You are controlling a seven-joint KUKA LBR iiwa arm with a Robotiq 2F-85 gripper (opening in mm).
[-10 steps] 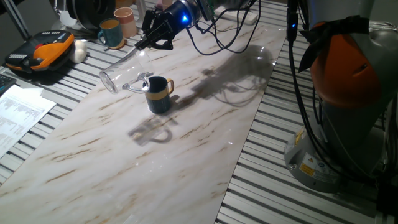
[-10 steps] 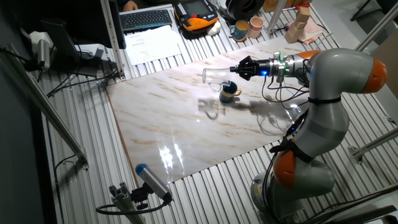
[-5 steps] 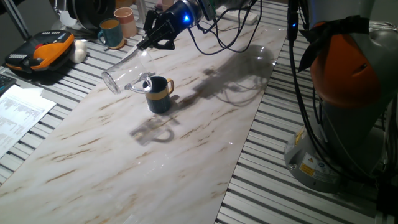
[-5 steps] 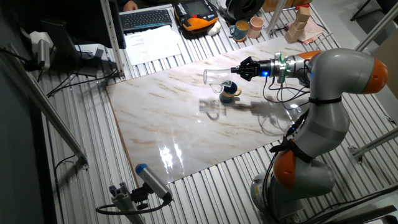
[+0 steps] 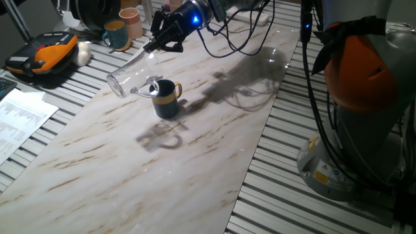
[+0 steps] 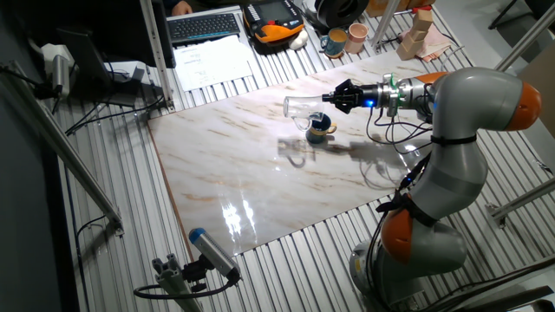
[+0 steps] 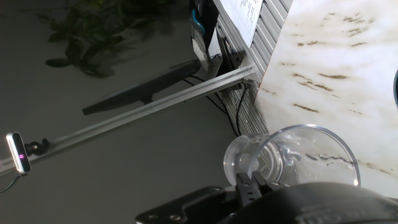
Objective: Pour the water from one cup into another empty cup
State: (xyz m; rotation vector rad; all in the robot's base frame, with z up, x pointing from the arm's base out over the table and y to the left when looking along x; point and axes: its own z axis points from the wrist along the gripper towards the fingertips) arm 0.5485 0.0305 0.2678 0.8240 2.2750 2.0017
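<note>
The clear glass mug (image 5: 133, 71) hangs tipped almost onto its side above the marble board (image 5: 195, 149), with its base pointing left and its loop handle hanging down. My gripper (image 5: 161, 44) is shut on its rim. The dark navy mug (image 5: 167, 99) with the tan handle stands upright on the board, just below and right of the glass handle. In the other fixed view the glass mug (image 6: 303, 107) lies above and left of the navy mug (image 6: 319, 128), with the gripper (image 6: 339, 98) at its right. The hand view looks through the glass mug (image 7: 292, 155); I cannot make out water.
A teal mug (image 5: 116, 34) and a pinkish cup (image 5: 132, 23) stand at the back. An orange-black device (image 5: 42, 55) and papers (image 5: 19, 120) lie to the left. The arm's base (image 5: 364, 97) and cables (image 5: 240, 39) stand right. A keyboard (image 6: 204, 26) lies beyond the board.
The glass mug and gripper have shifted slightly right since a second ago, then held still. The navy mug has not moved.
</note>
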